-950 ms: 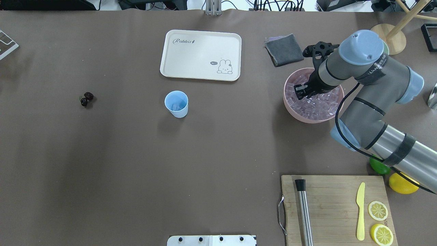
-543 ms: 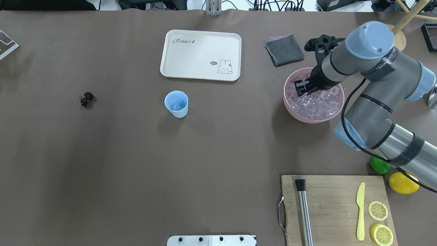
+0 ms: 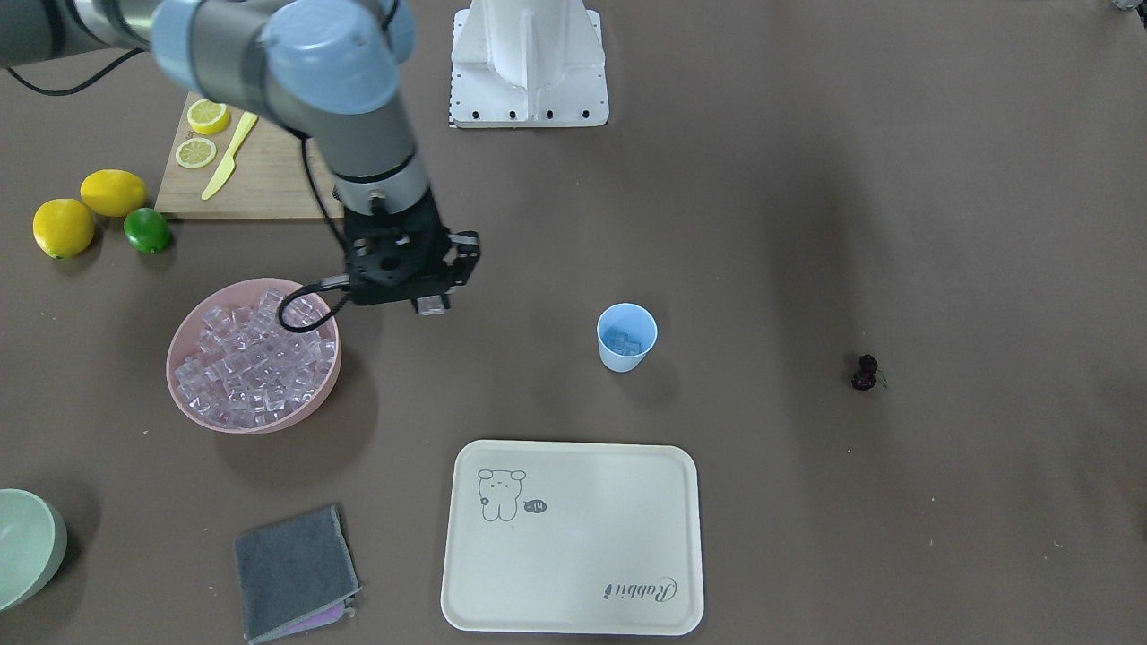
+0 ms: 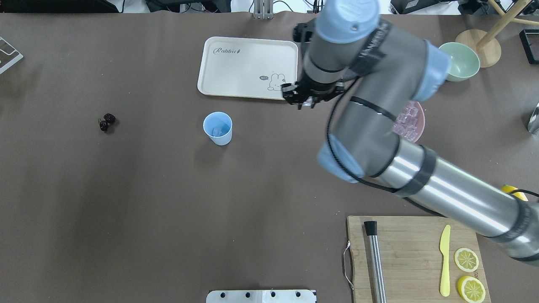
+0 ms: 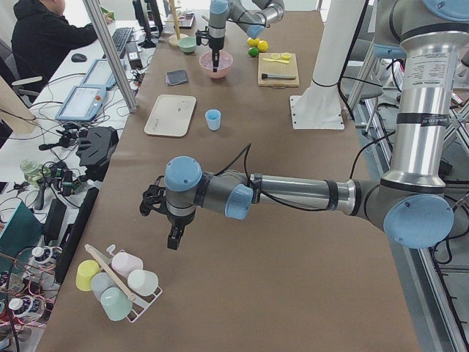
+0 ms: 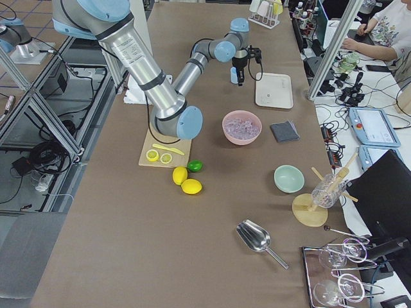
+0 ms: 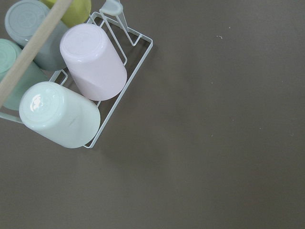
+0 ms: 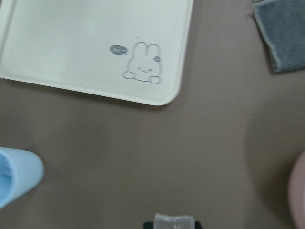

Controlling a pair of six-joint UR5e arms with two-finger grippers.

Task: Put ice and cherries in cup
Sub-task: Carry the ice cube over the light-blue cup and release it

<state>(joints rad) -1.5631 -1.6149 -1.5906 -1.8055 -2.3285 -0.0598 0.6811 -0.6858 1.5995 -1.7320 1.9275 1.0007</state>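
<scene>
- Front-facing view: the right tool [image 3: 431, 303] hangs over the bare counter [image 3: 806, 179], between the pink bowl [image 3: 184, 394] and the cup [image 3: 626, 338]. It is closed on one ice cube [image 3: 433, 306]. The rest of the ice [image 3: 251, 358] is heaped in the pink bowl. The cup stands upright, well apart from the tool, with a few cubes at its bottom. The cherries [image 3: 865, 373] lie on the counter beyond the cup, on the side away from the bowl.
- Overhead view: the right tool is just beside the tray's [image 4: 247, 67] near right corner, and the arm covers most of the pink bowl. The cherries lie well to the cup's left.
- Exterior left view: the left tool [image 5: 174, 238] hovers over the counter near a wire rack [image 5: 117, 282], far from the cup. Whether it is open cannot be told.
- Exterior right view: the right tool is far and small, near the tray and cup.
- Left wrist view: the wire rack holds overturned pastel tumblers, with bare counter beside it.
- Right wrist view: the clear cube sits pinched at the bottom edge. The cup is at lower left, the tray is above, and a grey cloth [image 8: 281, 33] lies at upper right.
</scene>
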